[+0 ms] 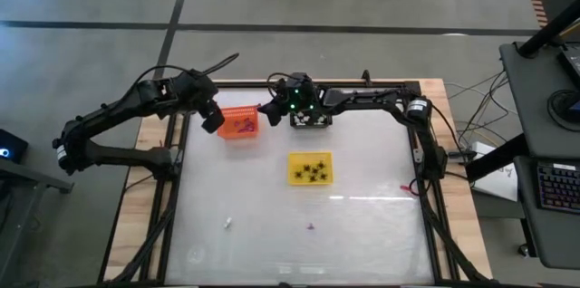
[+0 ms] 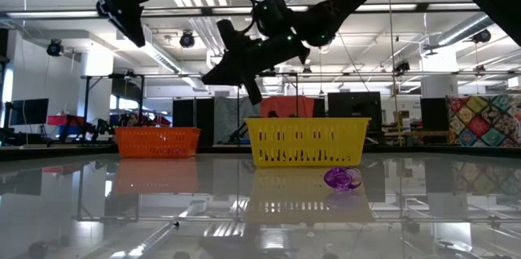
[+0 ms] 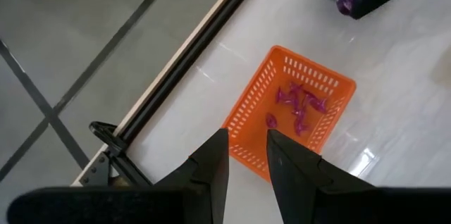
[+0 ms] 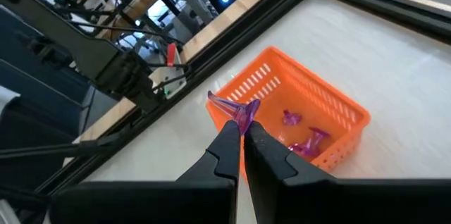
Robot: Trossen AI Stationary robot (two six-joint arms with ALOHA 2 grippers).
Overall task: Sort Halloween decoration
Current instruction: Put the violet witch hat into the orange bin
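Note:
An orange basket (image 1: 240, 125) at the far left holds several purple pieces (image 3: 299, 108). Beside it, my right gripper (image 4: 243, 127) hangs above the table, shut on one purple piece (image 4: 236, 109). My left gripper (image 3: 246, 153) hovers open above the orange basket's left side with nothing between its fingers. A yellow basket (image 1: 311, 168) in the middle holds several black spider pieces (image 1: 314, 171). One purple piece (image 1: 311, 226) and one white piece (image 1: 229, 224) lie loose on the table toward its near edge. My right gripper pinches the purple piece by its narrow end (image 4: 243, 120) between its two fingertips. The fingers come from the table's right side, slanting a little downward. The piece sticks out beyond the fingertips, lifted clear, beside the orange basket's rim (image 4: 246, 69).
A black basket (image 1: 310, 121) stands at the far edge under my right arm. In the low view the loose purple piece (image 2: 342, 178) lies in front of the yellow basket (image 2: 307, 141). The table's dark frame (image 3: 190, 48) runs close past the orange basket.

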